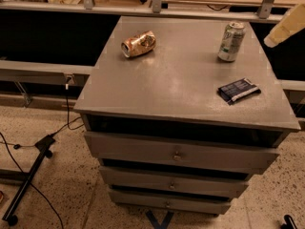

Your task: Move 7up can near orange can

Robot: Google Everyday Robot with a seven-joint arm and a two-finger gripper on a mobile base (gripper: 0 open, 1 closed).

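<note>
The 7up can (231, 41) stands upright at the far right of the grey cabinet top (181, 75); it is silver and pale green with a silver top. The orange can (138, 43) lies on its side at the far left of the top, dented and orange-gold. The two cans are far apart. My gripper (287, 26) shows as a cream-coloured part at the right edge of the camera view, up in the air to the right of the 7up can and not touching it.
A dark blue packet (238, 90) lies near the right edge of the top, in front of the 7up can. The cabinet has several drawers (177, 154) below. A stand leg and cables (33, 166) lie on the floor at left. A rail (143, 8) runs behind the cabinet.
</note>
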